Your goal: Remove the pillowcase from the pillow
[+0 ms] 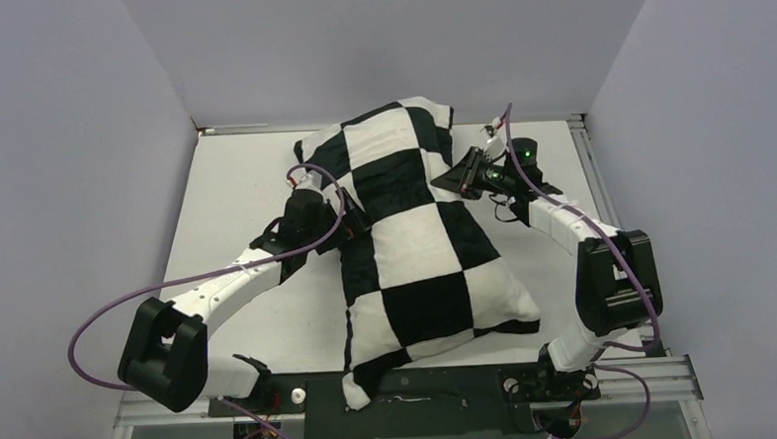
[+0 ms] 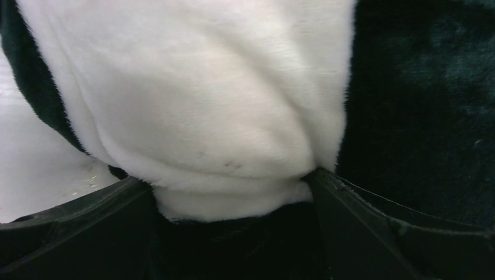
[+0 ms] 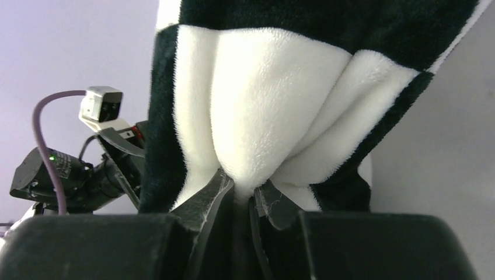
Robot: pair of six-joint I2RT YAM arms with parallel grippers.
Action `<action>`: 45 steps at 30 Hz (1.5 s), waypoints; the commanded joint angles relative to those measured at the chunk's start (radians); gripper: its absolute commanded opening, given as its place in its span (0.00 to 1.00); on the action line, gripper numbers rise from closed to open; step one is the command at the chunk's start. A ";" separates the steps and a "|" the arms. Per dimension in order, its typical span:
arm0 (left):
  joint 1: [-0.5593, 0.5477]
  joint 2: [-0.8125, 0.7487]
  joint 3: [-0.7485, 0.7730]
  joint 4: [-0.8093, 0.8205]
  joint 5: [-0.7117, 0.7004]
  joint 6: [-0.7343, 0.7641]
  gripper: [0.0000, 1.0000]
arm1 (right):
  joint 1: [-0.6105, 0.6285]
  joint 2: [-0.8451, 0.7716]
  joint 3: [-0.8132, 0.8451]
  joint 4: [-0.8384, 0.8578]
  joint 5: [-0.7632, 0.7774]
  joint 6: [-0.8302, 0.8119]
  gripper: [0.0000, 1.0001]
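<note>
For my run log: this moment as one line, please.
left hand: open, against pillowcase | right hand: shut on pillowcase | pillowcase: not yet off

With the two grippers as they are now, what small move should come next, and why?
Probably close the left gripper: its jaws stand wide open around a bulge of the pillowcase, gripping nothing, while the right gripper pinches a fold on the far right side. With both holding, pulling could begin.

White links [image 1: 231,283], black joint housings [image 1: 163,350], looping purple cables [image 1: 76,342], small green LED [image 1: 527,155] lit.
</note>
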 commanded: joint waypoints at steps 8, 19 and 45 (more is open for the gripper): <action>-0.149 0.184 0.309 0.322 -0.022 -0.064 1.00 | 0.037 -0.161 0.437 -0.404 0.011 -0.243 0.05; -0.164 0.280 0.370 0.376 0.005 -0.053 1.00 | 0.324 -0.059 0.591 -0.753 0.261 -0.488 0.05; -0.004 -1.005 -0.035 -0.342 -0.494 0.527 0.96 | 0.826 -0.018 0.532 -1.087 0.618 -0.641 0.90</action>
